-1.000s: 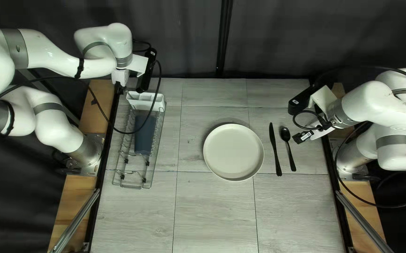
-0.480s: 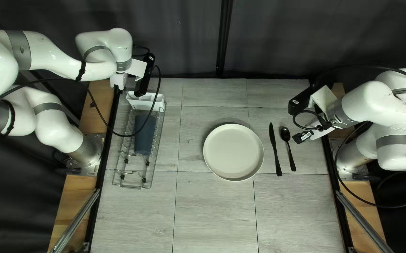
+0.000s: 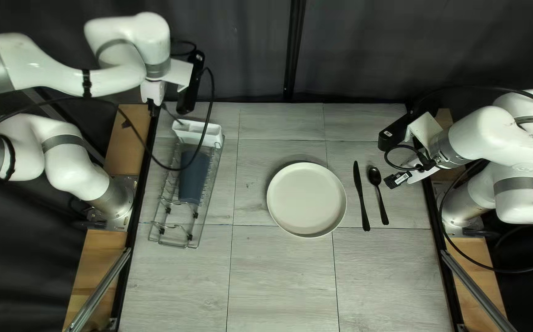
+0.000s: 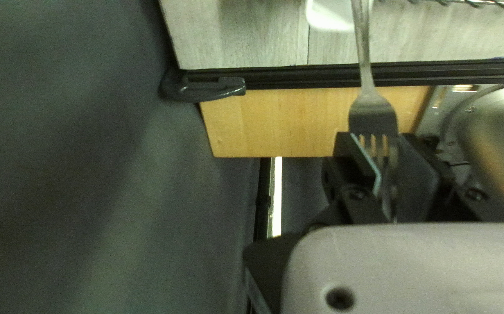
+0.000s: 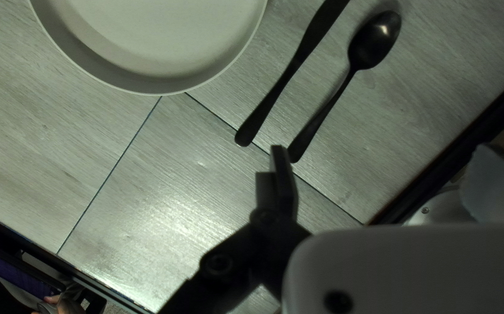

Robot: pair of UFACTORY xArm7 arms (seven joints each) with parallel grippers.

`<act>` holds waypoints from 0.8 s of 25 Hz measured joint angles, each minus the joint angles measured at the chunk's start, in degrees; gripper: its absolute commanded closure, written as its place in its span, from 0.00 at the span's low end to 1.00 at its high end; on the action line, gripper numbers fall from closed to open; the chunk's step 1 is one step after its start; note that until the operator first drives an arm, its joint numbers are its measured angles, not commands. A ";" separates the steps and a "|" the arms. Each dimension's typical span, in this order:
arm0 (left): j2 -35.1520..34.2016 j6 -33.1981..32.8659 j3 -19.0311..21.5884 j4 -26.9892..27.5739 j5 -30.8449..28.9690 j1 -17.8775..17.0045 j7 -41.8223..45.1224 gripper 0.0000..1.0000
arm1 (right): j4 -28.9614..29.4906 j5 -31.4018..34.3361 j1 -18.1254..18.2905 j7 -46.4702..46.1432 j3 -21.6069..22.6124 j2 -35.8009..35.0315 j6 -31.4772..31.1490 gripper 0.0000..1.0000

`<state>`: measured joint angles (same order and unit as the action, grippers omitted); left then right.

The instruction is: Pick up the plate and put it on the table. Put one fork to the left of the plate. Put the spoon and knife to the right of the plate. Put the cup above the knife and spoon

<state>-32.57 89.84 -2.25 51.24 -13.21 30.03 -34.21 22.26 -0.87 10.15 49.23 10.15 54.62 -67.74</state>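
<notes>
My left gripper [image 3: 155, 106] hangs to the left of the dish rack's white caddy [image 3: 208, 136]. In the left wrist view, my left gripper [image 4: 386, 152] is shut on the tine end of a silver fork [image 4: 372, 113], whose handle points toward the caddy. The off-white plate [image 3: 306, 200] lies on the table. To its right are a black knife [image 3: 361, 197] and, beyond it, a black spoon [image 3: 379, 195]. My right gripper [image 3: 403, 177] is right of the spoon. Above the table, my right gripper [image 5: 385, 183] is open and empty; one finger shows. A dark blue object [image 3: 194, 177], possibly the cup, lies in the rack.
The wire rack [image 3: 183, 241] stands along the table's left side. A cable from my left arm [image 3: 63, 74] loops over it. In the right wrist view a person's hand [image 5: 66, 304] shows beyond the table's edge.
My left arm lowered slightly, then rose, drawing back toward the far left. The rack and caddy have shifted a little to the right at their far end. The right arm, plate, knife and spoon stayed put.
</notes>
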 measured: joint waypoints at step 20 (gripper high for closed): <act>14.62 9.54 7.14 19.49 11.33 -4.89 8.43 1.00 | 0.00 0.00 0.00 0.00 0.00 0.00 0.00 0.00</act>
<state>-17.95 99.38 4.90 70.73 -1.88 25.14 -25.78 22.26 -0.87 10.15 49.23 10.15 54.62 -67.74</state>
